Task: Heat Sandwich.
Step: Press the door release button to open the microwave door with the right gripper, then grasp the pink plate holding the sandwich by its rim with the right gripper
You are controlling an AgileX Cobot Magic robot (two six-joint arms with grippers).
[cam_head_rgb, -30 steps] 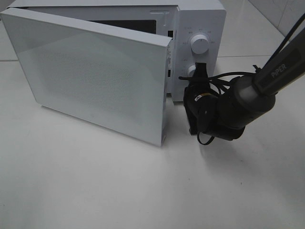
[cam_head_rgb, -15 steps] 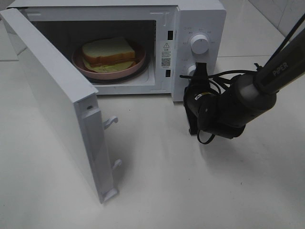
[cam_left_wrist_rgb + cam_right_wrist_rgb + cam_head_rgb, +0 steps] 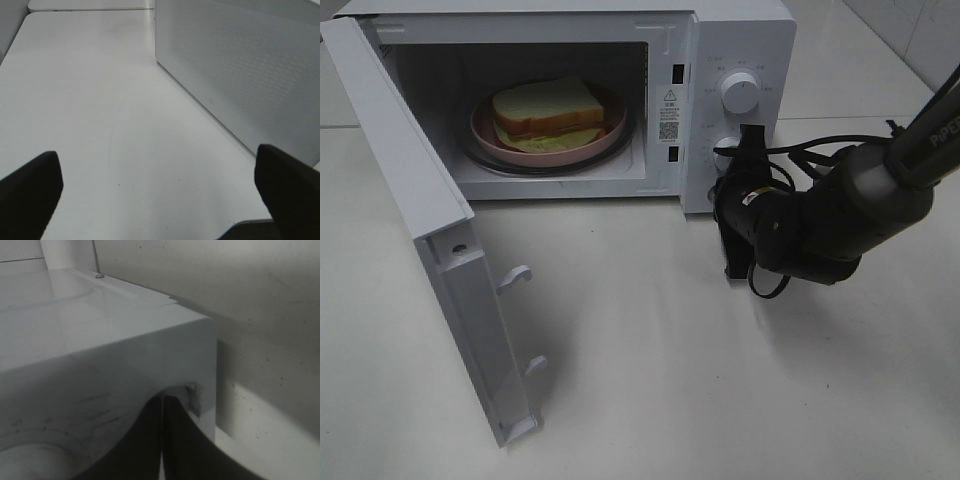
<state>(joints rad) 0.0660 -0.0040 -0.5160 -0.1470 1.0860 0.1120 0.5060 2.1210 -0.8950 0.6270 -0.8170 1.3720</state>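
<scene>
The sandwich [image 3: 548, 110], white bread with a tan crust and a pale green layer, lies on a round pink plate [image 3: 614, 133] inside the open white microwave [image 3: 740, 40]. My right gripper [image 3: 751, 134] is shut on nothing, its tips pointing up beside the lower knob [image 3: 725, 150] on the control panel. In the right wrist view the shut fingers [image 3: 150, 440] sit right under the microwave's front corner [image 3: 150, 350]. My left gripper [image 3: 160, 200] is open and empty over the bare table, with the door's outer face [image 3: 240, 70] ahead; it does not show in the exterior view.
The microwave door [image 3: 430, 230] stands swung wide to the left, its latch hooks [image 3: 517, 274] sticking out over the white table [image 3: 720, 400]. The upper knob [image 3: 739, 92] sits above the lower one. Cables loop around the right arm's wrist [image 3: 820, 225].
The door has swung from nearly closed to wide open, uncovering the sandwich on its plate. My right gripper has drifted slightly to the right, still shut.
</scene>
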